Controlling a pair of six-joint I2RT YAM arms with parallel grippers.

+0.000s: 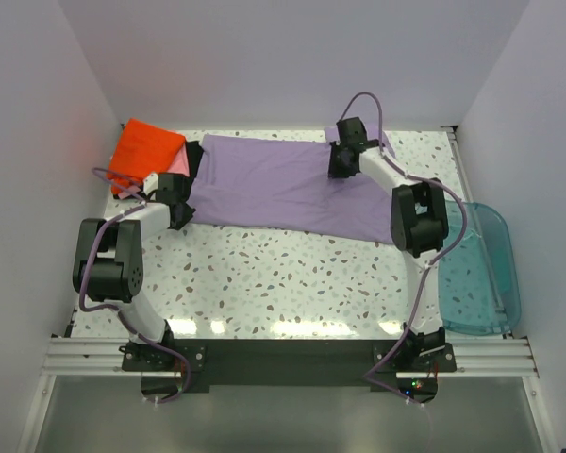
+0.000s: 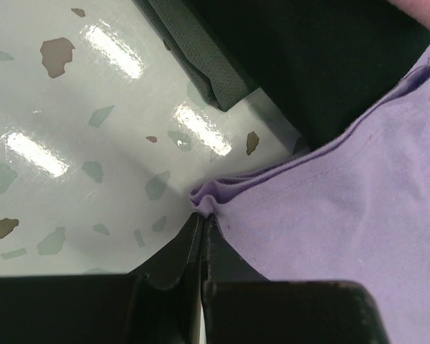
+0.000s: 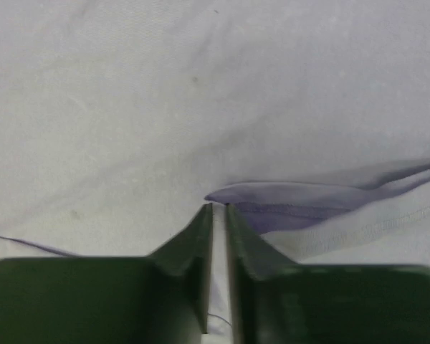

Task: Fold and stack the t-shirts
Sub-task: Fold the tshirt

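**Both grippers at the purple shirt**

Your left gripper is clamped tight on the shirt's near-left corner. Your right gripper, jaws almost together, is at a raised fold well in from the far edge. The shirt lies spread on the table, its left end beside the orange shirt and black shirt.

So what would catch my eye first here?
The big lavender t-shirt spread flat across the far half of the speckled table, with the left tool pinching a left corner and the right tool at a fold well in from its far edge. Next, the bright orange folded shirt in the far left corner, and a teal bin at the right edge.
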